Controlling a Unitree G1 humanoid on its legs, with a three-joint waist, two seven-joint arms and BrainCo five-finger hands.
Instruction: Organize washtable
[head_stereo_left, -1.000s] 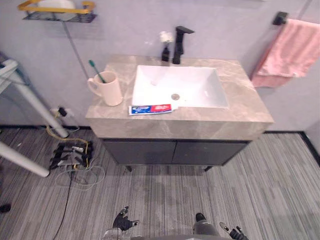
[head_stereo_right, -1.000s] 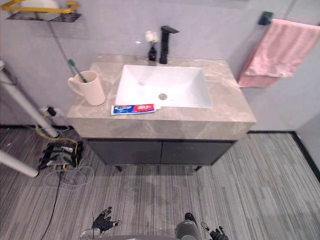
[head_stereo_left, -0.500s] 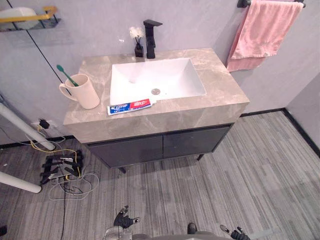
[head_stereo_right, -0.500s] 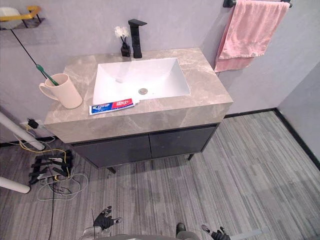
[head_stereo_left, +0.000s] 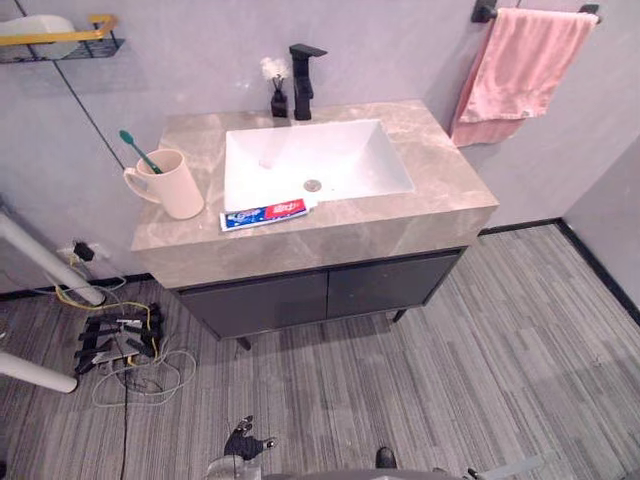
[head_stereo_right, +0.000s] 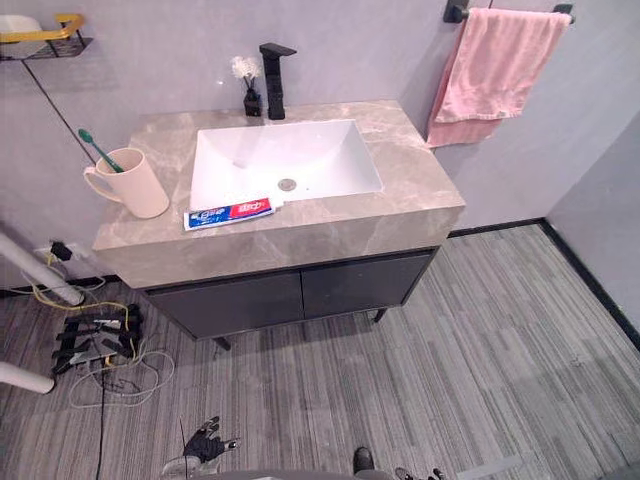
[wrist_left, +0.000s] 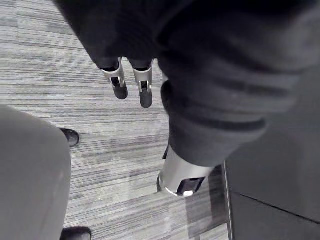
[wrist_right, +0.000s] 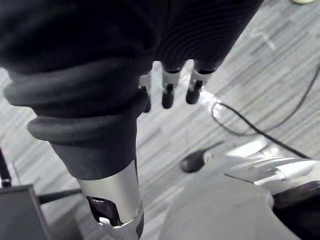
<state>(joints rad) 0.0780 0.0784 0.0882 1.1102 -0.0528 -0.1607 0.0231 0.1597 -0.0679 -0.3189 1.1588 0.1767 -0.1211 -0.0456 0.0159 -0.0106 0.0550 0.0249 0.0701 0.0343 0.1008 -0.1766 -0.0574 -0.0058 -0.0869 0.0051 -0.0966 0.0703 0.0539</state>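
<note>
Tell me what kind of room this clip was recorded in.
Most likely a bathroom or a mock-up of one: a white sink in a stone-look vanity with a black faucet behind it, a pink towel on a wall bar, and a mug holding a toothbrush.

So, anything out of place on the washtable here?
The toothpaste tube lies loose and slightly askew on the counter in front of the sink, its cap end at the rim. The toothbrush stands in the cup; nothing spilled.

The mug (head_stereo_left: 182, 188) hides the lower end of the toothbrush (head_stereo_left: 136, 151); the small bottle (head_stereo_left: 279, 100), perhaps a diffuser, is unclear.
</note>
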